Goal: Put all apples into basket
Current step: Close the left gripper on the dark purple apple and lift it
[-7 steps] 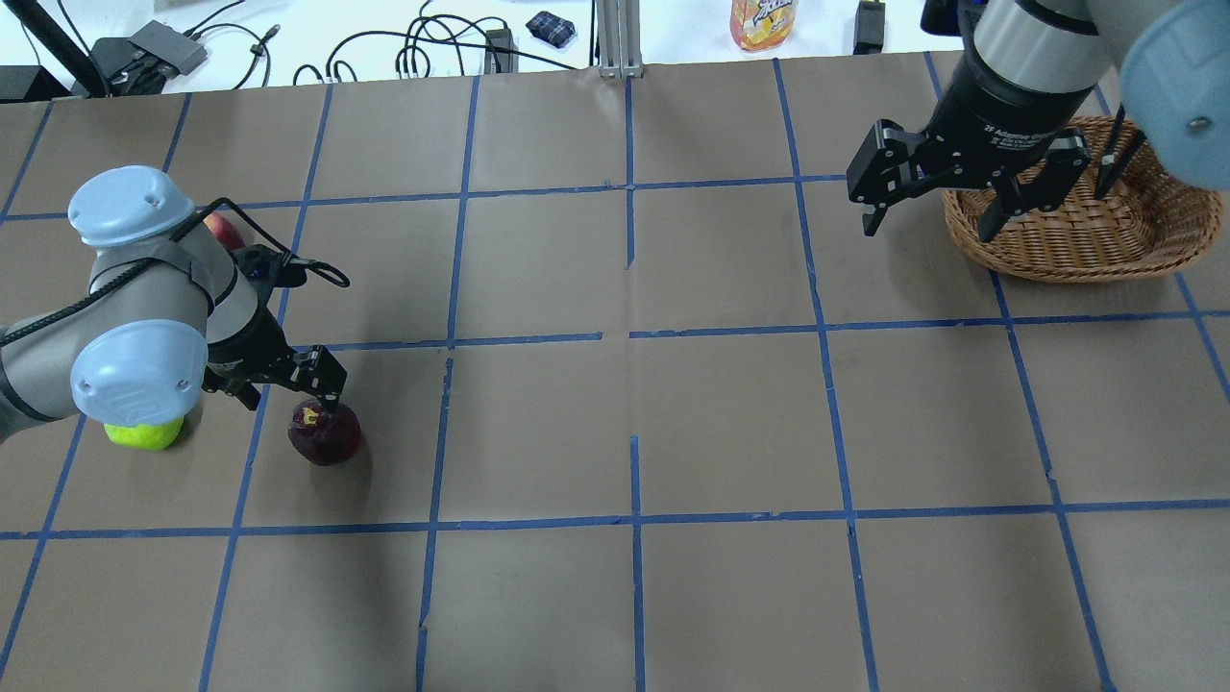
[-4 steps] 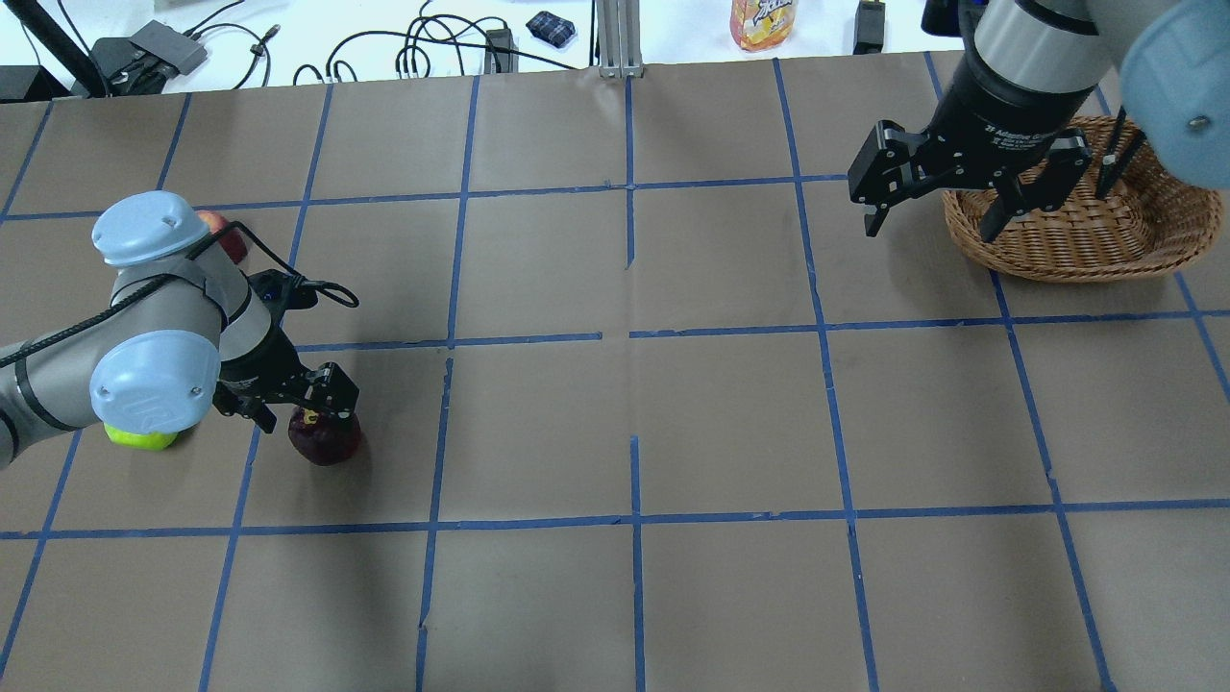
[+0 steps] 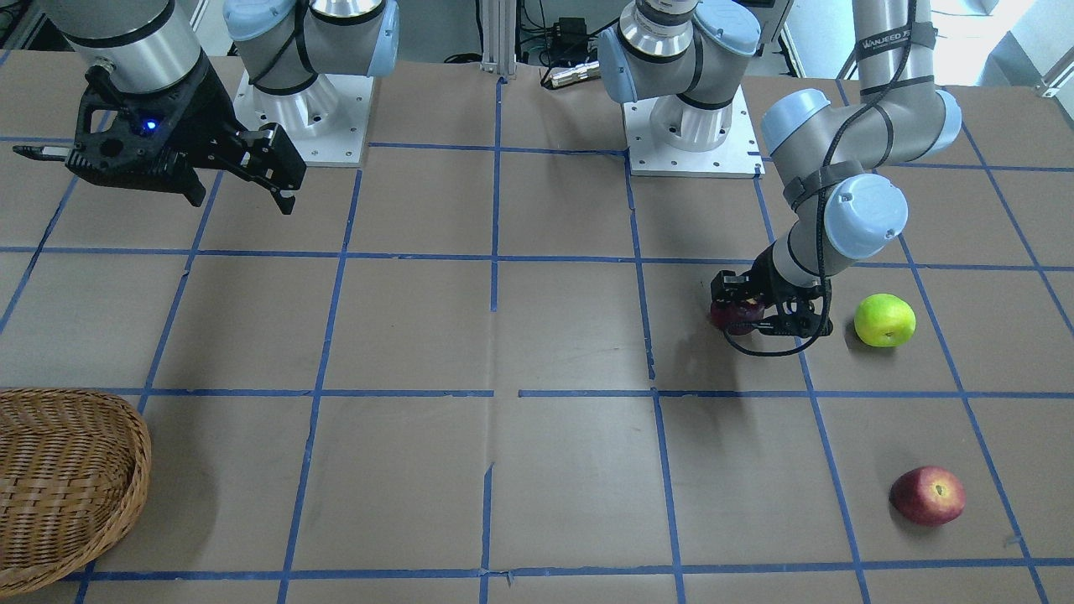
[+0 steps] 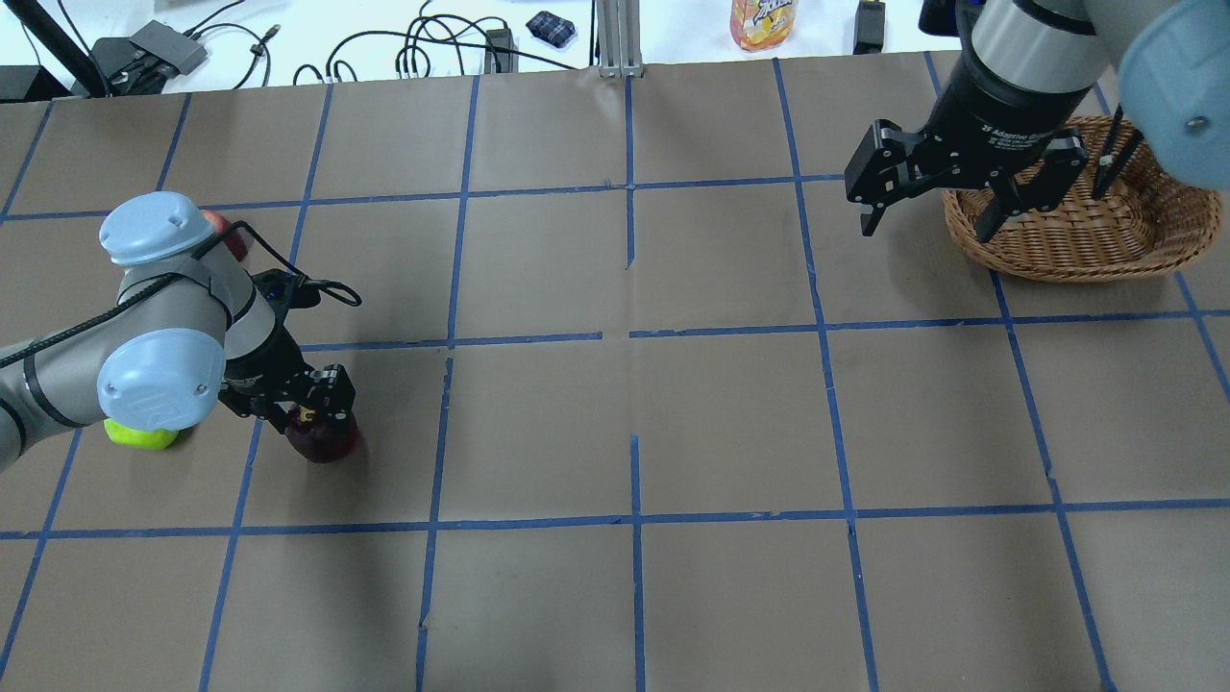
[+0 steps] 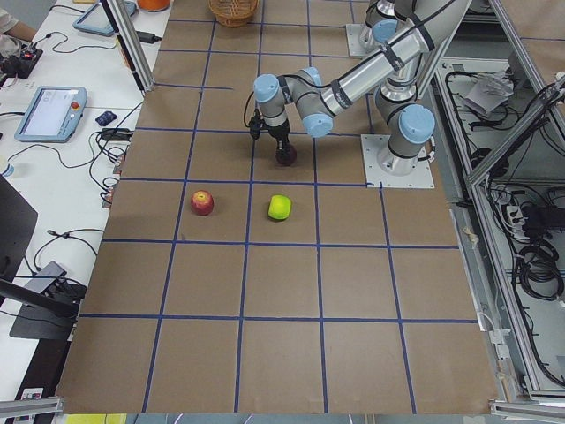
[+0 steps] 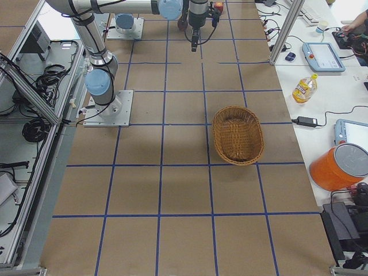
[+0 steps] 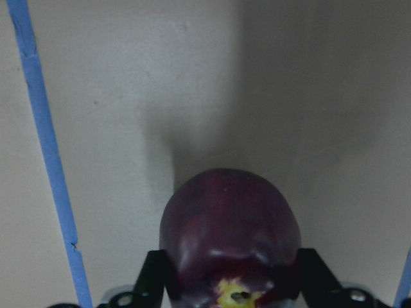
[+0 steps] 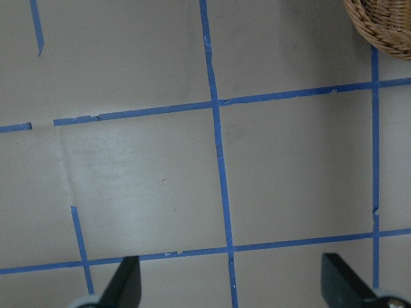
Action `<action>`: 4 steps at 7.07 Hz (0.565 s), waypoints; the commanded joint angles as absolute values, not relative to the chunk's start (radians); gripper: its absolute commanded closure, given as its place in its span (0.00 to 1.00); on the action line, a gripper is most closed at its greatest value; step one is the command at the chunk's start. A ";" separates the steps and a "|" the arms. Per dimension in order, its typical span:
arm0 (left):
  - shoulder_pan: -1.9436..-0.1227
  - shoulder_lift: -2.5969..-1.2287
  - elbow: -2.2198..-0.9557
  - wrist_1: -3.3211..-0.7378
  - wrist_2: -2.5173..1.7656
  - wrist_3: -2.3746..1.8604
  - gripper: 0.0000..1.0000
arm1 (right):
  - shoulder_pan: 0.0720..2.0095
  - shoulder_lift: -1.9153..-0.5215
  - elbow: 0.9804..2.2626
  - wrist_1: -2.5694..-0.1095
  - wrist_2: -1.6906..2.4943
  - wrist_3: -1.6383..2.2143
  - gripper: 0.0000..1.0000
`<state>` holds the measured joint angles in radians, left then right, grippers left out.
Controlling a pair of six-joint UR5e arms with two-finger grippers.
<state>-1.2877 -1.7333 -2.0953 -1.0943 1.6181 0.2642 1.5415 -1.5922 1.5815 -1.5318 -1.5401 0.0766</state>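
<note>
The dark maroon apple (image 4: 329, 446) (image 7: 228, 218) rests on the table at the left. My left gripper (image 4: 312, 419) (image 3: 753, 315) is down around it, with a finger pressed on each side; it is shut on it. The yellow-green apple (image 4: 139, 436) (image 3: 883, 320) lies beside my left arm, partly under its elbow. The red apple (image 3: 927, 495) lies further out and is mostly hidden behind the arm in the overhead view (image 4: 229, 231). The wicker basket (image 4: 1091, 245) (image 3: 59, 486) stands far right and holds no apple. My right gripper (image 4: 925, 234) (image 3: 243, 204) hovers open and empty at the basket's left rim.
An orange drink bottle (image 4: 764, 21) and cables (image 4: 423, 53) lie on the white bench beyond the far edge. Blue tape lines grid the brown table (image 4: 634, 423). An orange bucket (image 6: 339, 167) and tablets sit on the side bench.
My left gripper came down over the maroon apple and its fingers closed in on the apple's sides. The right arm has hardly moved.
</note>
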 commanded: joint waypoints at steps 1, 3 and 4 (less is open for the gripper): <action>-1.339 -1.729 -2.015 -1.113 1.529 0.025 1.00 | 1.542 -1.592 1.582 -1.528 -1.540 0.075 0.00; -1.588 -1.771 -1.924 -1.138 1.514 -0.428 1.00 | 1.542 -1.592 1.582 -1.525 -1.549 0.075 0.00; -1.679 -1.823 -1.857 -1.134 1.496 -0.615 1.00 | 1.542 -1.592 1.582 -1.522 -1.552 0.074 0.00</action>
<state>-1.5561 -1.7750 -1.9276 -1.1360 1.5139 -0.3652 1.5415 -1.5923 1.5815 -1.5248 -1.5483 0.0748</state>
